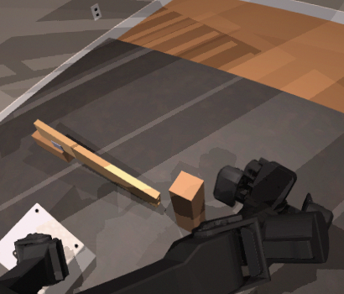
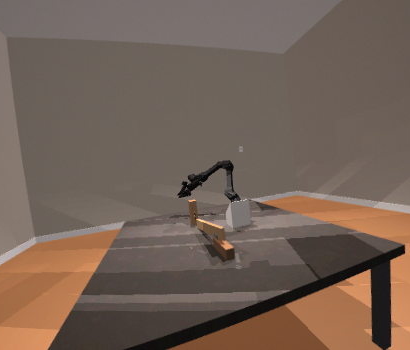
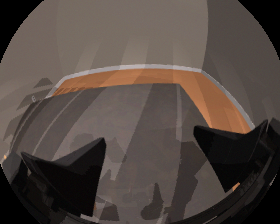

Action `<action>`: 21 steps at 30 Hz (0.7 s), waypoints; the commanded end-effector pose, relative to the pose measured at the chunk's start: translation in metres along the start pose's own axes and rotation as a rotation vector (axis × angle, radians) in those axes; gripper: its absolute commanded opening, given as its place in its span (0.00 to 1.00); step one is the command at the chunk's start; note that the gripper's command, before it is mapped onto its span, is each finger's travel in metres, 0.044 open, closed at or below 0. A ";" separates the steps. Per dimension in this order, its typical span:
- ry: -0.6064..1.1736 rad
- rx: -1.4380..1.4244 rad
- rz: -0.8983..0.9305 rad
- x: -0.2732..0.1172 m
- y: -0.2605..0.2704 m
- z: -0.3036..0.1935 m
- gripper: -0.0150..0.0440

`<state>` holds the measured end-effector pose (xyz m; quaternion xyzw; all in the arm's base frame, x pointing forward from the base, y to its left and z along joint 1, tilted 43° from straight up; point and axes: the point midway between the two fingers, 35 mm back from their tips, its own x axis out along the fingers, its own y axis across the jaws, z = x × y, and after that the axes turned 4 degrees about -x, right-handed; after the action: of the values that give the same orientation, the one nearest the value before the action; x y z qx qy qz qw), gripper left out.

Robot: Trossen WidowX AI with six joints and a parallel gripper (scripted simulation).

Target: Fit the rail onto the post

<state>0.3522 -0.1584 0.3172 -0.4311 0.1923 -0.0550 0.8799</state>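
Observation:
The long wooden rail (image 1: 115, 172) (image 2: 210, 228) has its far end at the bracket (image 1: 57, 145) (image 2: 216, 236) on the low footboard block (image 1: 64, 156) (image 2: 224, 251). Its near end is low, by the table, with a gap between it and the upright wooden post (image 1: 191, 206) (image 2: 192, 212). Small holes show faintly in that end in the top view. The pegs are too small or hidden to make out. My gripper (image 2: 181, 194) (image 3: 151, 137) is open and empty, above the table on the far side of the post from the rail. The wrist view shows neither rail nor post clearly.
The black arm (image 1: 216, 256) (image 2: 213, 170) reaches over the table beside the post, its forearm close to the post in the top view. A white base plate (image 1: 37, 216) lies under the arm's base, left of the post. A white block (image 2: 238, 214) stands beneath the arm.

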 end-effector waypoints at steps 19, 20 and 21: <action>0.424 -0.515 0.643 0.031 0.268 -0.016 1.00; 0.452 -0.585 0.679 0.026 0.278 -0.022 1.00; 0.479 -0.656 0.713 0.022 0.288 -0.028 1.00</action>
<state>0.3634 -0.0151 0.1019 -0.5173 0.4823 0.1713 0.6859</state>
